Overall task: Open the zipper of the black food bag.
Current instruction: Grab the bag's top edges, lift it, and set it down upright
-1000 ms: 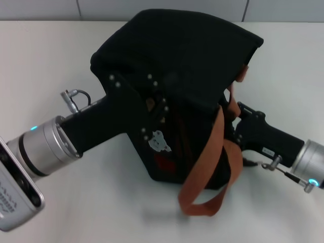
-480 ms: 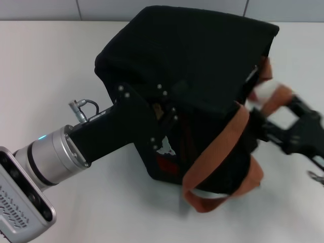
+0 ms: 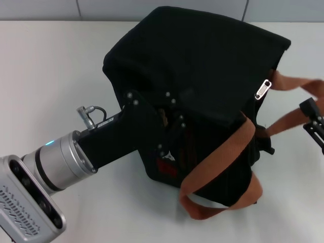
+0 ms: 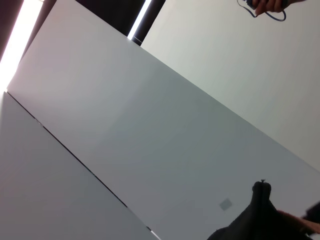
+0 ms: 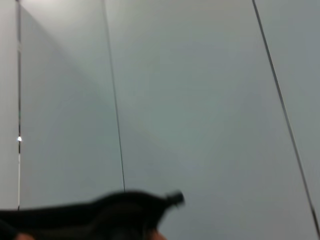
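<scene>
handles (image 3: 238, 152) draped across bag (image 3: 202, 66) side

The robot's left arm reaches in from the lower left of the head view, its silver wrist cuff lit by a small blue light and its black left gripper (image 3: 169, 132) lying forward of the cuff against the side of the black food bag (image 3: 202, 76), with the fingers out of sight so their spread cannot be read. The right gripper (image 3: 315, 124) shows only as a black tip at the right edge, well apart from the left one and next to an orange strap, its fingers likewise unreadable.
</scene>
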